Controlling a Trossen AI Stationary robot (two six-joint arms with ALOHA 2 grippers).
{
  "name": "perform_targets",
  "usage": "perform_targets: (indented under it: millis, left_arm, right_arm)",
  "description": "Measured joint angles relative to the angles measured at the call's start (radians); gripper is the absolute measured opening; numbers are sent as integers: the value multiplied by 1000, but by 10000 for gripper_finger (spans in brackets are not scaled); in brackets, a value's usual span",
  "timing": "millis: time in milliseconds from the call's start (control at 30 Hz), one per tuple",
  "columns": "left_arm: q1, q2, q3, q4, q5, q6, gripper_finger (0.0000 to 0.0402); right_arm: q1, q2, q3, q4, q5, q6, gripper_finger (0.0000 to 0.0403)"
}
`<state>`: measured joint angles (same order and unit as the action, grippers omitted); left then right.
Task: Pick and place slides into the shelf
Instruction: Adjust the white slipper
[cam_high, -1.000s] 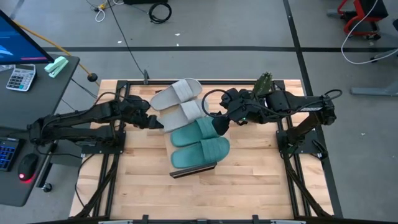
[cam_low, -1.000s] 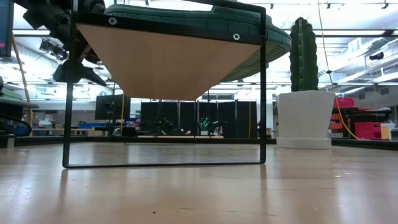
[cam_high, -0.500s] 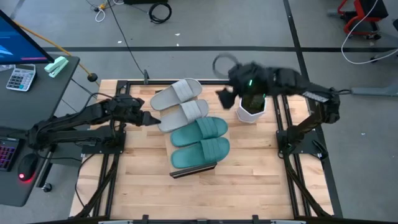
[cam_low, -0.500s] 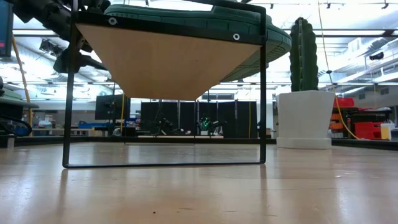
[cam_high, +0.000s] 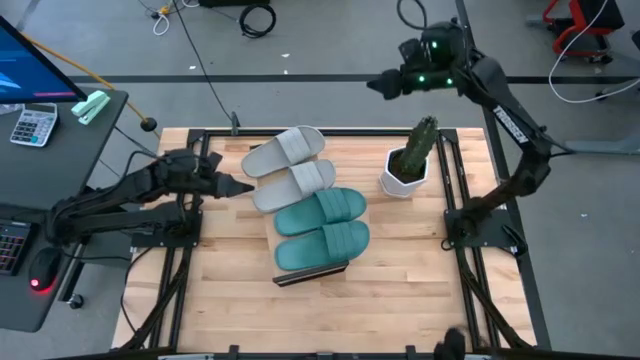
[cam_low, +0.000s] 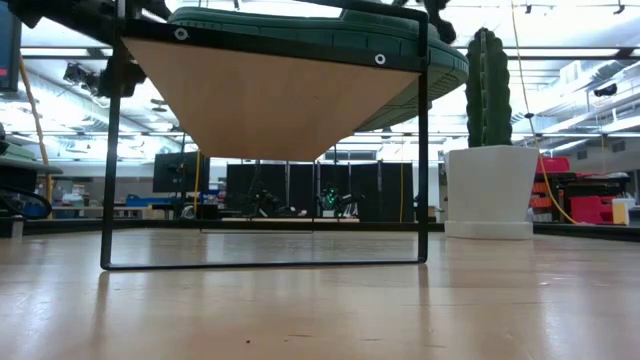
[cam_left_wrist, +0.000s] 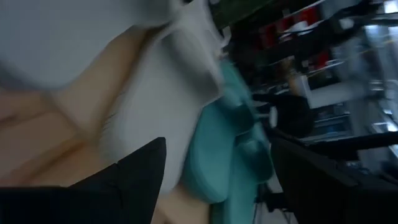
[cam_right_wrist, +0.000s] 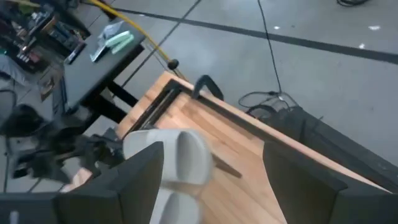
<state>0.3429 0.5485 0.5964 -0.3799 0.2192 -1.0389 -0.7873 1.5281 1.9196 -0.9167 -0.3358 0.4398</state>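
Left end effector (cam_high: 243, 187) beside pale grey slides (cam_high: 290, 168) — wide-strapped, side by side.

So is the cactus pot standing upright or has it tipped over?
Upright. In the low view the white pot sits flat on the table with the cactus rising straight; from above it stands beside the slides.

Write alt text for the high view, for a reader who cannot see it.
Seen from above, four slides lie side by side on the shelf at the middle of the wooden table: two grey slides toward the far edge, two teal slides nearer. The left gripper sits beside the grey pair; the right gripper is raised beyond the table's far edge, past a potted cactus.
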Motion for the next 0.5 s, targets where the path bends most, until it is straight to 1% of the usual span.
perform_targets:
  millis: [67,167,267,367,500]
  left_arm:
    - [0,-7,0,44,0,8,293]
    - [0,-8,0,122,1,29,293]
    - [0,-6,0,167,1,33,293]
    - [0,-6,0,184,-5,37,293]
    - [1,-6,0,198,-30,43,293]
  right_arm:
    - [-52,18,0,-10,-30,-12,282]
    - [-122,50,0,-38,-46,-27,282]
    - [-191,95,0,-78,-80,-35,282]
    - [-252,148,0,-74,-167,-53,282]
    - [-321,231,0,-21,-338,-78,282]
